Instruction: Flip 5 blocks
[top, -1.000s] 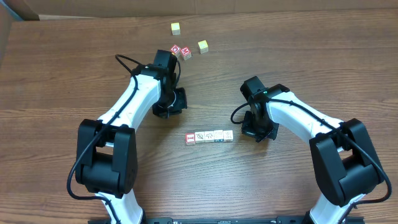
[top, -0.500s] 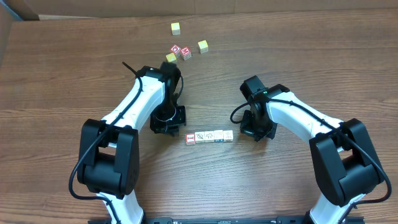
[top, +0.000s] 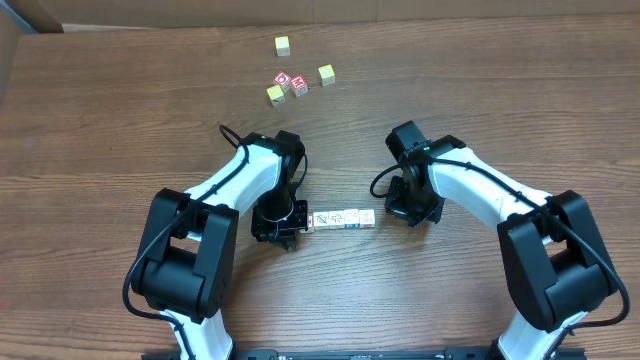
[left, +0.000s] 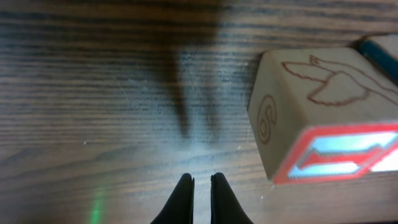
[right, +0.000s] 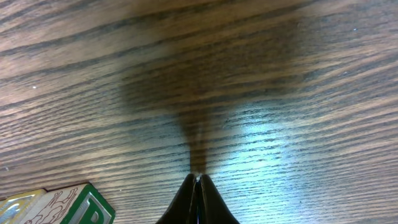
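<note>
- The five blocks (top: 344, 218) lie in one close row at the middle of the surface (top: 100, 150), running from 9 o'clock to 3 o'clock in the overhead view.
- The left pincer (left: 200, 185) sits at the 9 o'clock end of the row with its tips together but for a hair's gap, holding nothing. The red-bordered block (left: 323, 124) is just beside it at about 2 o'clock and not touching.
- The right pincer (right: 198, 182) rests at the 3 o'clock end, pressed fully together and empty. The green-faced block (right: 84, 205) is near it at 8 o'clock.
- The step in hand looks like tipping the end block with closed tips. It would go best with a nudge high on its side face, slow enough that it rolls one face over. A low push would probably only slide it and shunt the neighbours out of line.
- Count: five blocks in the row, the 9 o'clock one partly under the left arm from above. At 12 o'clock, well apart, are three yellow cubes (top: 326, 74) and two red cubes (top: 283, 79).
</note>
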